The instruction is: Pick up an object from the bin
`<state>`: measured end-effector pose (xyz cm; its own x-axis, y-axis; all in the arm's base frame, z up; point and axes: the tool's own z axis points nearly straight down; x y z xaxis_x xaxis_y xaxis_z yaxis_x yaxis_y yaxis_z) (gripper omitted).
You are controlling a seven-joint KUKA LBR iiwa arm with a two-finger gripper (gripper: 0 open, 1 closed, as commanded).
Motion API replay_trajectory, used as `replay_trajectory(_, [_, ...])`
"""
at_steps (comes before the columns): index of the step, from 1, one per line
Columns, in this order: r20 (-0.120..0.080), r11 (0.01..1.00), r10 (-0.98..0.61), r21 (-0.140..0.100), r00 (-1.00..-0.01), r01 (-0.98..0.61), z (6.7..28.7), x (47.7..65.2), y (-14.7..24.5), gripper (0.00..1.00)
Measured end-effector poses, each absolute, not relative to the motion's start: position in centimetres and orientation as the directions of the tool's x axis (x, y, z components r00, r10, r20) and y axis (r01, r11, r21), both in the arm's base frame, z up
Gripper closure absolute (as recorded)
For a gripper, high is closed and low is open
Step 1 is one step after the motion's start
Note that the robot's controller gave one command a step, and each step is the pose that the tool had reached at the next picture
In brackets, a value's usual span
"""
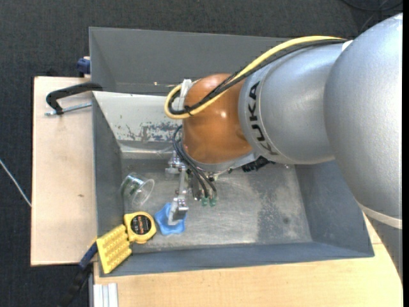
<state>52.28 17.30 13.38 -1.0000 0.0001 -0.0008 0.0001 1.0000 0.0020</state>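
Observation:
My gripper (193, 203) hangs low over the bin floor, left of centre, with its fingers apart and nothing between them. Its left fingertip (181, 206) stands right at the top of a small blue plastic piece (169, 224) lying near the front wall. The right fingertip (206, 200) is over bare floor. A yellow and black tape measure (140, 227) lies just left of the blue piece. A clear plastic cup (137, 188) lies on its side behind the tape measure.
A yellow ribbed block (114, 249) leans over the bin's front left corner, beside the tape measure. The arm's orange cover and yellow cable hang above the gripper and hide the middle of the back wall.

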Motion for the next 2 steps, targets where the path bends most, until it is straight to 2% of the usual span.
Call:
replay_trajectory(1, [-0.004, 1.0, 0.0, 0.003, -1.0, 0.0, 7.76, 50.9, 15.35, 0.0])
replay_trajectory(2, [-0.006, 1.0, 0.001, 0.003, -1.0, 0.001, 8.17, 51.06, 15.49, 0.0])
